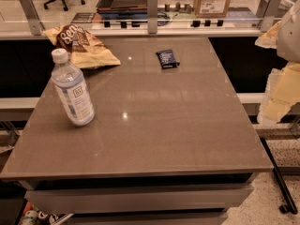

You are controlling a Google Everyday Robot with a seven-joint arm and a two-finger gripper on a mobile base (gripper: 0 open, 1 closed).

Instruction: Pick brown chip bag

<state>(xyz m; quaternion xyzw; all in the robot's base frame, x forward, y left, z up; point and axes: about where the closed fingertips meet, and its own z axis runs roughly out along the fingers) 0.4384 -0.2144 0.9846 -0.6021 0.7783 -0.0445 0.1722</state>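
At far left corner of grey table [154,125], brown chip bag [82,46] lying flat, water bottle [72,90] upright in front, gripper [280,90] at right edge, beside the table, holding nothing visible, open or closed cannot be told

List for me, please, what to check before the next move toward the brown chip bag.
1. Brown chip bag visible, far-left corner of table: ok.
2. Nothing lying on the bag: ok.
3. Water bottle upright in front of bag, clearance: cannot tell.
4. Dark blue packet apart, right of bag: ok.
5. Tool over bag: not ok, it hangs at the right, beyond the table.
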